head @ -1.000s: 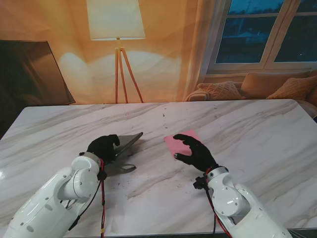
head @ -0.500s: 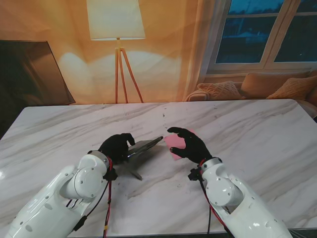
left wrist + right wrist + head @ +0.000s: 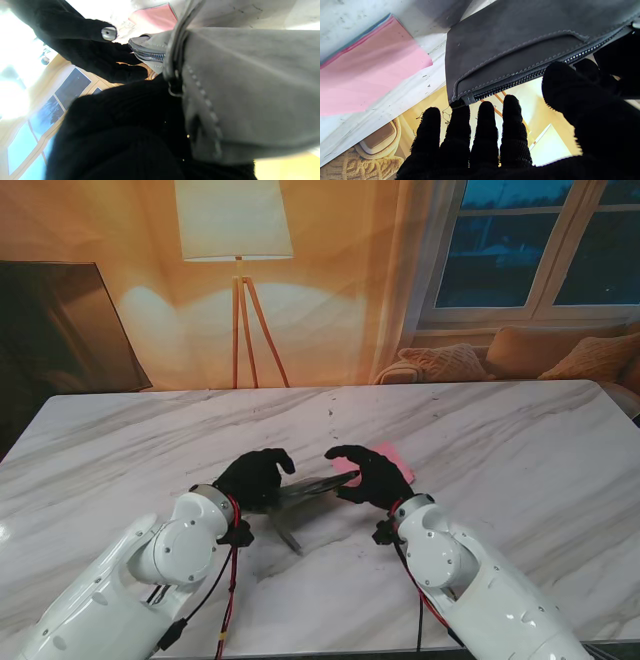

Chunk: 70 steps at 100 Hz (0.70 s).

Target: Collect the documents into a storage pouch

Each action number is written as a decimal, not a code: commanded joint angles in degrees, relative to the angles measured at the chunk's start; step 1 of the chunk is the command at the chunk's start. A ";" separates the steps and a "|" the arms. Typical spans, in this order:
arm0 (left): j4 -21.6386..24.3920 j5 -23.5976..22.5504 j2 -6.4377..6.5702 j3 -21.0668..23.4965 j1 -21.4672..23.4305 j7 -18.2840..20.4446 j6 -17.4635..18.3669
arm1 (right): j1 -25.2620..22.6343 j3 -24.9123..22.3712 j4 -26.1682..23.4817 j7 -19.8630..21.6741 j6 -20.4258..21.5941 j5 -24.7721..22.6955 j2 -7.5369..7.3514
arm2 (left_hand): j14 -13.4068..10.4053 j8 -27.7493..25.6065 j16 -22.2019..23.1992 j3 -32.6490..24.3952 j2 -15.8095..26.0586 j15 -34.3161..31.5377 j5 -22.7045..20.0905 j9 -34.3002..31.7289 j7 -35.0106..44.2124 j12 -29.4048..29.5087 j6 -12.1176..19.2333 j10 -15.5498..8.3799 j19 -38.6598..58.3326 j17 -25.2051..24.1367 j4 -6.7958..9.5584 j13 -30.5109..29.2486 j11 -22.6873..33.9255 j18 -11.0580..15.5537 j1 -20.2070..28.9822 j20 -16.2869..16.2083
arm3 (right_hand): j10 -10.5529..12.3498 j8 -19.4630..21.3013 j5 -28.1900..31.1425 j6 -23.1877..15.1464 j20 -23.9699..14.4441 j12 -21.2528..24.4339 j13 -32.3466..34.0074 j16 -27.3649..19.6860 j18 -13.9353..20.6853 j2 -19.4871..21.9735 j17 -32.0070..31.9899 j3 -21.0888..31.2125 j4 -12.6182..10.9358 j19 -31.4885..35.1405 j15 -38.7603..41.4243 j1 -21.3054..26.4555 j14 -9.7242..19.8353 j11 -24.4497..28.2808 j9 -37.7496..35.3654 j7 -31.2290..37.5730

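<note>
The left hand [image 3: 254, 476] has its fingers [image 3: 120, 117] closed on one end of the grey zip pouch [image 3: 312, 486], holding it lifted off the counter [image 3: 520, 440] with its free end angled toward the right hand [image 3: 365, 474]. That hand holds nothing; its fingers [image 3: 485, 130] are spread a little and nearly straight, the tips right at the pouch's zipper edge [image 3: 520, 80], though I cannot tell whether they touch it.

The pink documents [image 3: 392, 461] lie flat on the counter just behind the right hand, toward the far edge, near the middle of the counter's width. They are not yet in the pouch.

The main risk, as I judge it, is the pouch itself. It is soft and held only at one end, so a push from the right fingers could fold or swing it instead of parting the mouth. If the left grip is mostly on the strap or the seam, the pouch may slip or twist. The zipper in the right wrist view looks mostly closed along the visible stretch, so the sheets could jam at the opening. Thin paper flat on stone is also hard to lift and may slide away.

The pouch is grey suede-like fabric with stitched seams, a dark metal zipper, and a strap fixed by a ring. The documents are a thin pink stack with a bluish layer showing at one edge.
</note>
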<state>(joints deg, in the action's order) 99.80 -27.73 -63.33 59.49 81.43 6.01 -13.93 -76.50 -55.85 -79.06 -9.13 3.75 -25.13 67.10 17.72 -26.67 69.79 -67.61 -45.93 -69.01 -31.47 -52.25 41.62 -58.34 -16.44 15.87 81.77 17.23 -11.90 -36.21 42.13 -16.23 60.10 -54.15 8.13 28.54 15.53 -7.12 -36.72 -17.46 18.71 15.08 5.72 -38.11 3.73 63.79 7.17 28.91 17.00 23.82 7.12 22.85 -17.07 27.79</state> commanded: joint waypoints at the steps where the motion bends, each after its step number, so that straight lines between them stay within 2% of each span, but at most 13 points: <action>1: 0.88 0.24 -0.34 -0.26 0.05 1.14 0.38 | 0.11 0.52 0.66 1.31 -0.15 -0.05 0.12 | 0.08 -0.53 1.07 -5.45 0.28 -1.07 -0.74 -4.72 -0.61 -3.74 0.92 -3.56 0.02 -1.66 1.71 -1.62 3.65 2.70 5.49 -1.55 | 1.34 0.22 2.30 -1.06 1.04 0.11 -2.44 -0.92 2.53 -1.99 -0.92 2.33 1.27 -1.17 0.38 0.88 1.46 0.22 -1.04 1.03; 12: 0.69 1.25 -0.43 -0.56 -0.23 1.28 0.21 | 0.49 1.42 1.53 1.07 0.49 -0.48 0.16 | 0.07 -0.57 1.09 -5.45 0.26 -1.05 -0.82 -4.85 -0.63 -3.87 1.09 -3.44 0.06 -1.65 1.74 -1.60 3.62 2.73 5.52 -1.54 | 0.67 0.95 4.30 -1.31 1.17 -1.11 -1.31 -0.85 1.71 -2.31 -0.17 3.30 1.32 -0.77 1.16 1.40 1.10 2.07 -3.04 2.80; 32: 0.81 2.63 -0.58 -0.90 -0.45 1.40 -0.72 | 0.90 2.67 2.56 1.04 0.77 0.39 0.43 | 0.06 -0.73 1.14 -5.52 0.24 -1.01 -1.03 -4.86 -0.59 -4.03 1.03 -3.36 0.08 -1.80 1.77 -1.60 3.55 2.77 5.62 -1.60 | 0.47 1.90 10.26 -3.59 0.36 -4.50 3.61 0.25 -0.86 0.19 1.79 4.54 0.77 2.06 3.71 2.30 -0.28 5.30 -9.87 5.50; 42: 0.84 3.05 -0.69 -0.98 -0.45 1.21 -1.05 | 1.27 3.43 3.21 0.42 0.91 0.58 0.71 | 0.06 -0.80 1.15 -5.55 0.20 -1.00 -1.05 -4.90 -0.59 -4.09 1.07 -3.36 0.14 -1.83 1.77 -1.61 3.55 2.81 5.66 -1.68 | 0.23 2.03 13.03 -4.98 -0.59 -6.37 6.38 1.73 -2.15 0.15 2.71 6.11 0.62 5.03 5.60 2.97 -0.49 5.72 -12.92 6.39; 55: 0.82 3.18 -0.75 -1.04 -0.47 1.06 -1.36 | 1.89 4.57 4.04 -0.59 1.30 0.58 1.09 | 0.06 -0.92 1.16 -5.51 0.27 -0.99 -1.06 -4.87 -0.56 -4.19 1.18 -3.36 0.13 -1.90 1.72 -1.61 3.52 2.89 5.65 -1.71 | -0.75 2.27 18.32 -6.31 -1.43 -10.06 10.87 4.99 -3.30 3.07 3.62 4.67 0.47 10.00 10.14 6.18 -0.42 8.95 -19.13 8.46; 57: 0.83 3.22 -0.76 -1.05 -0.47 1.04 -1.44 | 1.97 4.74 4.13 -0.69 1.35 0.54 1.12 | 0.04 -0.92 1.20 -5.51 0.32 -0.98 -1.02 -4.85 -0.58 -4.20 1.18 -3.33 0.10 -1.96 1.72 -1.50 3.51 2.89 5.68 -1.70 | -0.98 1.80 19.20 -6.46 -1.54 -10.80 11.70 5.71 -3.46 3.63 3.89 3.86 1.62 11.08 11.14 7.03 -0.48 9.60 -20.10 8.83; 58: 0.84 3.24 -0.76 -1.05 -0.46 1.03 -1.48 | 2.01 4.82 4.17 -0.74 1.38 0.51 1.14 | 0.03 -0.93 1.23 -5.48 0.33 -0.98 -1.01 -4.84 -0.59 -4.20 1.18 -3.33 0.08 -1.98 1.70 -1.44 3.49 2.89 5.66 -1.70 | -1.25 0.14 19.63 -6.59 -1.41 -11.50 12.27 6.28 -3.60 3.62 4.00 3.63 3.29 12.02 11.76 7.60 -0.48 10.01 -20.83 10.15; 60: 0.87 3.29 -0.78 -1.06 -0.45 1.00 -1.57 | 2.07 4.96 4.23 -0.83 1.45 0.47 1.17 | 0.01 -0.93 1.28 -5.46 0.38 -0.98 -1.00 -4.78 -0.60 -4.21 1.19 -3.31 0.07 -2.01 1.70 -1.39 3.47 2.88 5.68 -1.70 | -1.46 -1.58 20.38 -6.88 -1.33 -12.27 13.05 6.89 -3.73 3.77 4.19 2.61 5.20 13.13 12.55 8.81 -0.45 10.67 -21.92 11.79; 62: 0.89 3.34 -0.79 -1.06 -0.43 0.97 -1.65 | 2.11 5.09 4.27 -0.91 1.52 0.44 1.20 | -0.01 -0.95 1.35 -5.39 0.47 -0.96 -0.95 -4.68 -0.61 -4.27 1.35 -3.29 0.05 -2.07 1.67 -1.28 3.45 2.88 5.70 -1.71 | -1.48 -2.48 21.06 -6.98 -1.39 -12.71 13.56 7.26 -3.76 3.87 4.26 1.91 6.23 13.87 13.14 9.74 -0.39 11.18 -22.68 12.94; 64: 0.91 3.40 -0.81 -1.05 -0.40 0.92 -1.72 | 2.15 5.22 4.31 -1.02 1.59 0.38 1.23 | -0.07 -0.97 1.53 -5.22 0.64 -0.96 -0.94 -4.54 -0.63 -4.39 1.35 -3.37 0.00 -2.24 1.62 -1.09 3.48 2.92 5.79 -1.75 | -1.76 -4.87 21.56 -7.20 -1.40 -14.96 14.45 7.96 -3.85 4.03 4.42 1.21 6.88 15.23 14.19 10.78 -0.38 11.46 -24.02 15.72; 70: 0.99 3.48 -0.84 -1.01 -0.29 0.83 -1.87 | 2.30 5.63 4.58 -1.82 1.92 -0.08 1.37 | -0.12 -1.04 2.15 -4.12 1.59 -0.60 -0.62 -3.86 -0.79 -4.77 1.68 -3.32 -0.26 -3.01 1.46 -0.38 3.36 3.12 6.16 -1.98 | -2.65 -8.01 23.58 -7.76 -2.49 -20.26 17.68 10.17 -4.42 5.25 5.90 -1.21 8.04 19.68 18.11 13.90 -0.79 12.45 -28.91 20.68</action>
<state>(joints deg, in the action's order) 99.98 -24.54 -63.78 58.46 80.97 6.33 -15.51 -74.25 -50.72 -74.69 -10.94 5.25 -24.53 67.91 17.72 -27.09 70.52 -67.91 -45.93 -69.00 -31.42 -52.33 41.15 -60.00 -16.44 15.87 81.77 16.34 -11.90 -36.18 42.11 -16.23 60.70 -54.32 5.69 23.30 36.26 -12.68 -37.42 -33.47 33.46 23.26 1.09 -35.47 8.52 64.21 13.14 44.69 31.70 34.87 6.37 33.46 -41.33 43.98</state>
